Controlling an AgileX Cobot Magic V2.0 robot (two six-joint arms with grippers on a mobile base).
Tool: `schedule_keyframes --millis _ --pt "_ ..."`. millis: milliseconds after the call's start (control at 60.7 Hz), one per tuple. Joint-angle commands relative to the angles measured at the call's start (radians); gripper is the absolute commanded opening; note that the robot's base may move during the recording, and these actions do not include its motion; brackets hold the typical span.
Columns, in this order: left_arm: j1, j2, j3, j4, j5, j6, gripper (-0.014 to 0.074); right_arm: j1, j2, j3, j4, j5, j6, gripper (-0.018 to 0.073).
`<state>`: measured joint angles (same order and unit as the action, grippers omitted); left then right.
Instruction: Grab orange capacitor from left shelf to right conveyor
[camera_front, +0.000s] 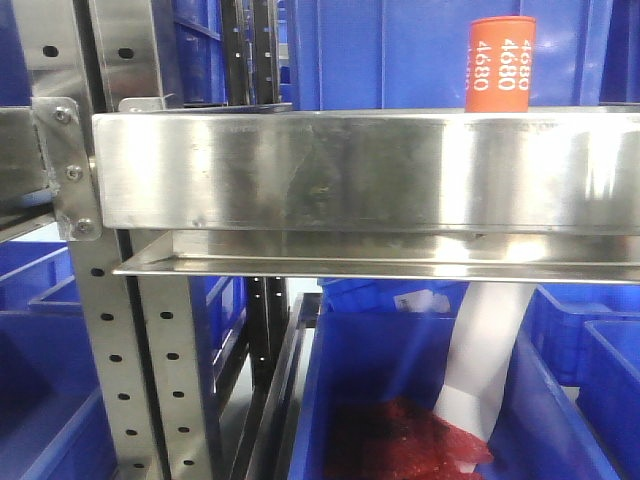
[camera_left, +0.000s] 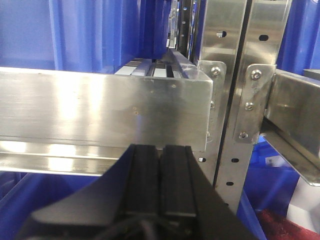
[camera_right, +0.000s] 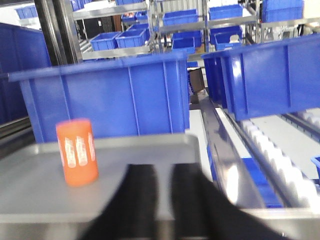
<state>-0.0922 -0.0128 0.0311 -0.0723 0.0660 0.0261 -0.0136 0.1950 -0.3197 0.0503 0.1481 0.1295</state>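
Okay, orange capacitor (camera_front: 500, 65): stood upright on left shelf (camera_front: 330, 170), behind its front edge, toward the right end.
left hand (camera_left: 160, 150): closed tight, held nothing, faced shelf's front edge.
right hand (camera_right: 162, 172): parted a little, held nothing, blurred.

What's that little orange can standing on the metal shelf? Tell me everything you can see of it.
The orange can is a small cylinder with a flat top and white "4680" printed repeatedly along its side. It stands upright on the grey metal shelf, its base hidden behind the shiny front rail in the front view. A blue bin sits behind it. Nothing touches it but the shelf; the right hand is open and short of it.
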Motion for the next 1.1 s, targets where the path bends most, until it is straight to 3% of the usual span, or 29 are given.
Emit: schedule_keyframes --millis 0,132,395,642,1087 --pt "-0.002 -0.011 -0.003 -0.002 -0.090 -0.002 -0.0127 0.000 0.134 -0.113 0.003 -0.065 0.003 0.0491" --pt "-0.002 -0.011 -0.003 -0.002 -0.090 -0.002 -0.0127 0.010 0.300 -0.203 0.003 -0.064 0.003 0.0630" --pt "-0.002 -0.011 -0.003 -0.002 -0.090 -0.002 -0.0127 0.191 0.612 -0.328 -0.002 -0.135 0.002 0.0622" --pt "-0.002 -0.011 -0.003 -0.002 -0.090 -0.002 -0.0127 0.309 0.905 -0.378 -0.021 -0.328 0.002 0.0622" --pt "-0.002 -0.011 -0.003 -0.002 -0.090 -0.002 -0.0127 0.322 1.177 -0.433 -0.050 -0.643 0.002 0.0622"
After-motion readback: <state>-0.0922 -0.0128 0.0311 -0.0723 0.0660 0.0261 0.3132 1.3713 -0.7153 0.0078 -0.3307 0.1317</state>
